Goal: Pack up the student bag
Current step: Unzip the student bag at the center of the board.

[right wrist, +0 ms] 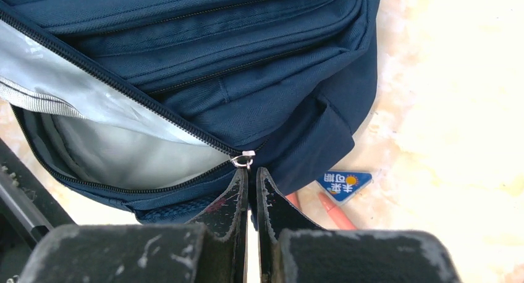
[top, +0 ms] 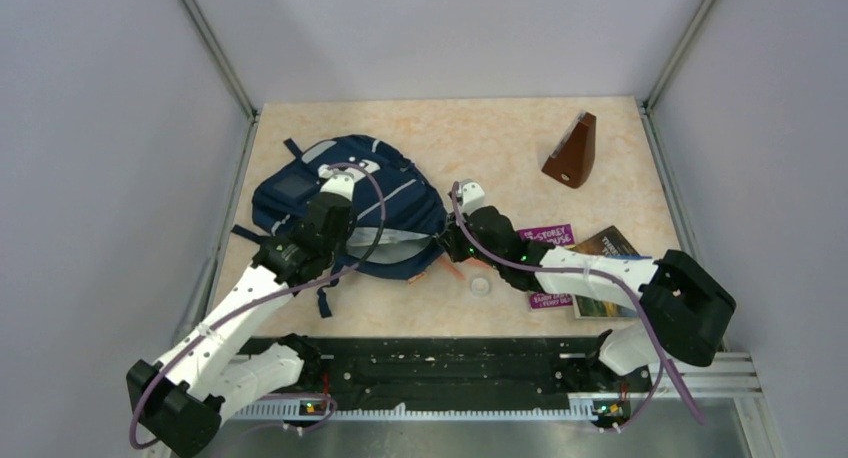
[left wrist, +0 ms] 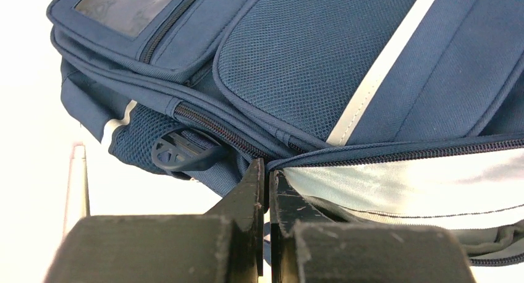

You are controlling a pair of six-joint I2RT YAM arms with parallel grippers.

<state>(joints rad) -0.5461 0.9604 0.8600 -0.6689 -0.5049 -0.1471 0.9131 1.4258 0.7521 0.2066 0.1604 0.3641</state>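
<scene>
The student bag (top: 385, 193), navy with pale stripes, lies at the table's centre left with its main zipper partly open, showing pale grey lining (right wrist: 111, 147). My left gripper (top: 345, 240) is over its near left side. In the left wrist view that gripper (left wrist: 267, 172) is shut on the bag's (left wrist: 296, 67) fabric edge, at one end of the opening. My right gripper (top: 445, 246) is at the bag's right end. In the right wrist view it (right wrist: 252, 175) is shut just below the silver zipper slider (right wrist: 245, 159), pinching the zipper pull.
A brown wedge-shaped object (top: 573, 151) stands at the back right. A purple book (top: 548, 240) and a dark book (top: 605, 248) lie under my right arm. A small white round thing (top: 482, 285), an orange pen (right wrist: 333, 210) and a blue triangular tag (right wrist: 344, 183) lie beside the bag.
</scene>
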